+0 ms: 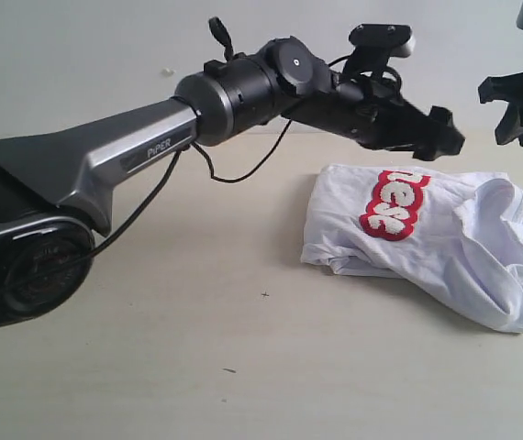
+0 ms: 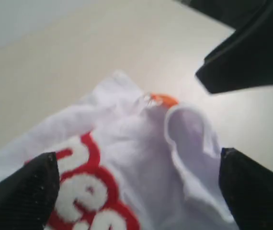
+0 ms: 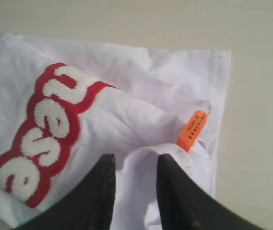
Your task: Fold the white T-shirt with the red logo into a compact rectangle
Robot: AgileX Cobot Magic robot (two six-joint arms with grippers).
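Loosely folded white cotton T-shirt with red fuzzy logo, centre right on the beige desk. Left pincer hovers over it, spread wide, empty; right pincer, upper right, slightly parted, empty. Risk: pinching one layer could unfold the bundle. No container in view.

1. I see a pale beige table, matte and evenly lit.
2. I make out two small dark specks on its surface.
3. Behind it stands a plain light grey wall.
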